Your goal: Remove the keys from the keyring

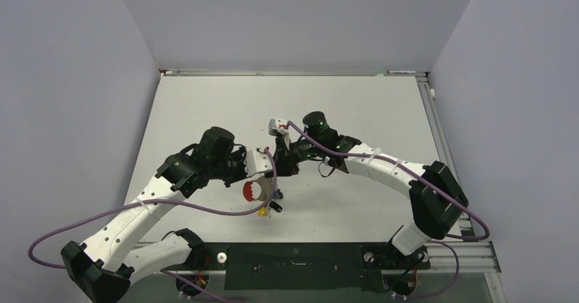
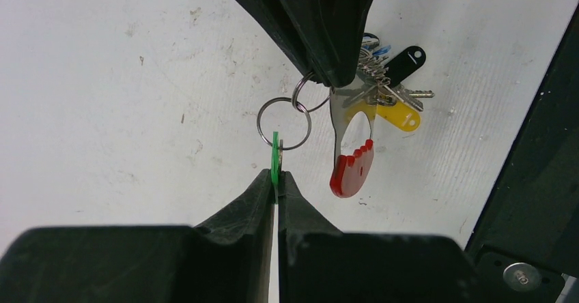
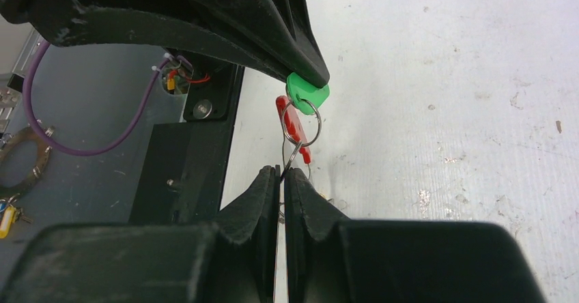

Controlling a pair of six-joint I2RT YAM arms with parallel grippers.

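Note:
My left gripper (image 2: 276,175) is shut on the green key tag (image 2: 276,154), held edge-on. A wire ring (image 2: 283,123) links the tag to a smaller ring (image 2: 304,99). My right gripper (image 2: 326,78) comes in from above and is shut on the top of the grey keyring, whose red end (image 2: 352,168) hangs down. Black (image 2: 404,63), yellow (image 2: 400,118) and blue (image 2: 377,46) keys hang bunched behind it. In the right wrist view my right gripper (image 3: 282,172) pinches the ring below the green tag (image 3: 307,93). From above, both grippers meet mid-table over the red piece (image 1: 254,190).
The black base plate (image 1: 293,262) runs along the table's near edge, close below the hanging keys. Purple cables (image 1: 205,207) trail from both arms. A metal rail (image 1: 437,115) borders the table's right side. Grey walls enclose the left, back and right.

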